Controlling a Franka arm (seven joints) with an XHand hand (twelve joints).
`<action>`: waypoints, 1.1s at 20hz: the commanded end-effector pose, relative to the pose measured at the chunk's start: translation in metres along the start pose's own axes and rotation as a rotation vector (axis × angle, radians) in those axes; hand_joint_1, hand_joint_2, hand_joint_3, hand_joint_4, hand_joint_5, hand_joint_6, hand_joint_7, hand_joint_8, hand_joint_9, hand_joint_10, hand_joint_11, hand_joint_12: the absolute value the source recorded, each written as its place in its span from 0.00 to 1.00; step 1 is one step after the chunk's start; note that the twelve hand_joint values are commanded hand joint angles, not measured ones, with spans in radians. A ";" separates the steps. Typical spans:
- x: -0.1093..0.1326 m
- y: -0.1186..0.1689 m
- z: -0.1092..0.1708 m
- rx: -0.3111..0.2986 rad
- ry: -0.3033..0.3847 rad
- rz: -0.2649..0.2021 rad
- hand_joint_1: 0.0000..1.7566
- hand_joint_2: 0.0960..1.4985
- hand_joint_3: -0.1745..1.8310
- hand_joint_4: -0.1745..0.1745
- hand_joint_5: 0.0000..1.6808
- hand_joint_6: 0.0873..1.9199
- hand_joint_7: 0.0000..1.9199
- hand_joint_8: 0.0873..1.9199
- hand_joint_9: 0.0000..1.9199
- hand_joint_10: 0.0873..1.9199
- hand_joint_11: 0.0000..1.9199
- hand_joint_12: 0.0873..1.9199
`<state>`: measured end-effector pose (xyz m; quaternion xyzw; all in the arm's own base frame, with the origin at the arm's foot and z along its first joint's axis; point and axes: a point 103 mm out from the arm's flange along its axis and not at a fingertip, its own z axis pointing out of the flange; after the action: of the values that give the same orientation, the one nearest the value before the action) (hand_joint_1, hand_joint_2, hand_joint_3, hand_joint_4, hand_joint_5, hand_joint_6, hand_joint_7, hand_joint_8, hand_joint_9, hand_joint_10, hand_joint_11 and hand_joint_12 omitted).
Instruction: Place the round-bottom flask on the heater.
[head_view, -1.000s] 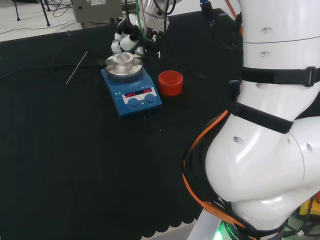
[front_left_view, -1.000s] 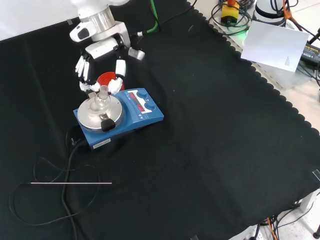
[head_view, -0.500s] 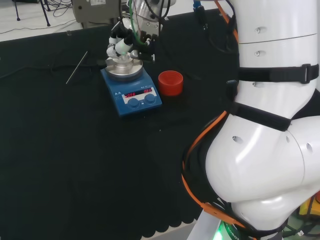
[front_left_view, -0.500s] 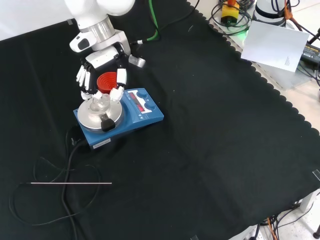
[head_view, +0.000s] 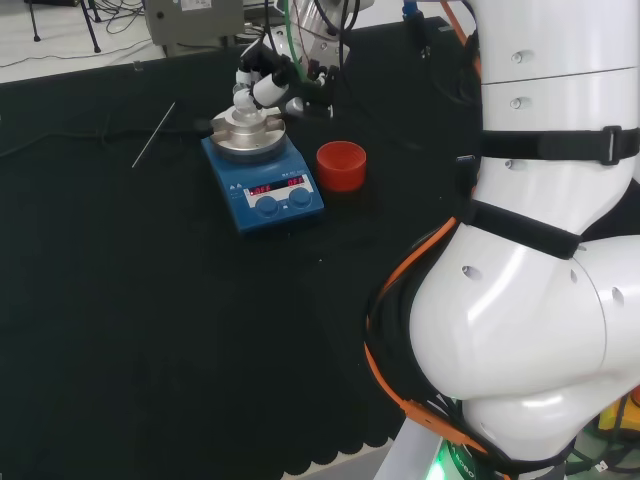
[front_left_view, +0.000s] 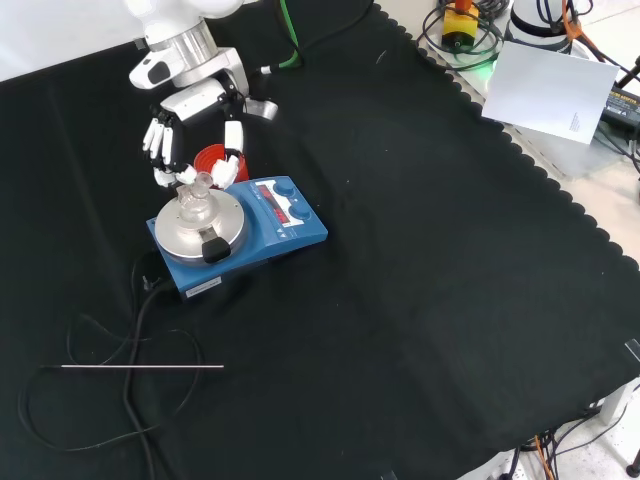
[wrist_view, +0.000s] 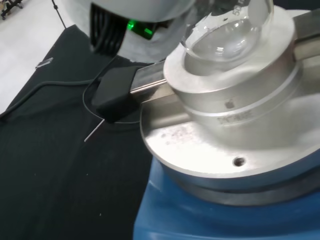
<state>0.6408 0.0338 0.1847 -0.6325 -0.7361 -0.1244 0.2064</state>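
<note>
Front view shows the clear glass round-bottom flask (front_left_view: 197, 203) seated in the blue heater's (front_left_view: 283, 232) metal block; your black-and-white hand (front_left_view: 190, 140) is mostly closed, holding its neck. Lift straight up.

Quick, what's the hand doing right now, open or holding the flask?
Hand: mostly closed, fingers around the neck of the round-bottom flask, which sits in the heater block; holding the flask.
</note>
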 end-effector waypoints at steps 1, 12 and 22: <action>-0.001 -0.006 0.006 -0.023 -0.099 0.041 0.62 0.40 0.52 0.94 0.64 0.56 0.38 0.28 0.46 0.22 0.31 0.61; 0.002 0.002 0.006 -0.001 -0.004 0.121 0.62 0.40 0.52 0.95 0.64 0.56 0.38 0.28 0.46 0.22 0.31 0.61; -0.011 0.000 -0.003 -0.002 0.072 0.083 0.55 0.42 0.44 0.45 0.40 0.43 0.31 0.31 0.40 0.27 0.25 0.64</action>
<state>0.6459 0.0251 0.1829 -0.6722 -0.6955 -0.1286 0.2186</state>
